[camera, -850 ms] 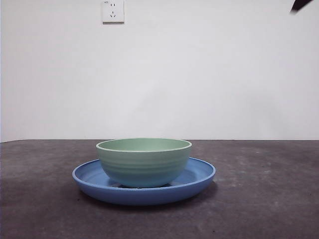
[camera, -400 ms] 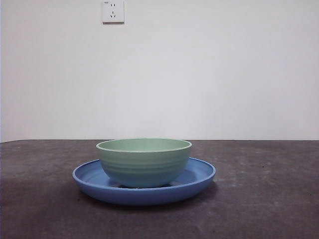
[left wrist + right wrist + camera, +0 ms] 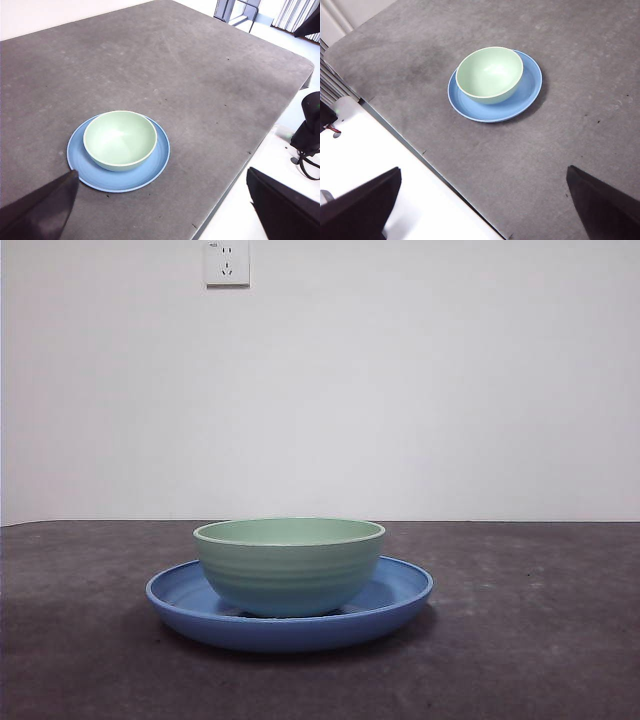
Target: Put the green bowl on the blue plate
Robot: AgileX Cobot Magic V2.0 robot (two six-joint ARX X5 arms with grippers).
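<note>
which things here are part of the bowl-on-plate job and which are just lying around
Part of the job:
- green bowl, sitting in the blue plate
- blue plate, on the dark table

Just there:
- wall socket on the white wall
- both grippers, pulled back above the table, fingers wide apart, holding nothing

bare lab, grey table (image 3: 520,640), wall socket (image 3: 227,262)

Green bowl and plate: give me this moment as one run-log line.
green bowl: upright on blue plate, centered | left gripper: open, clear | right gripper: open, clear | placement: done
</note>
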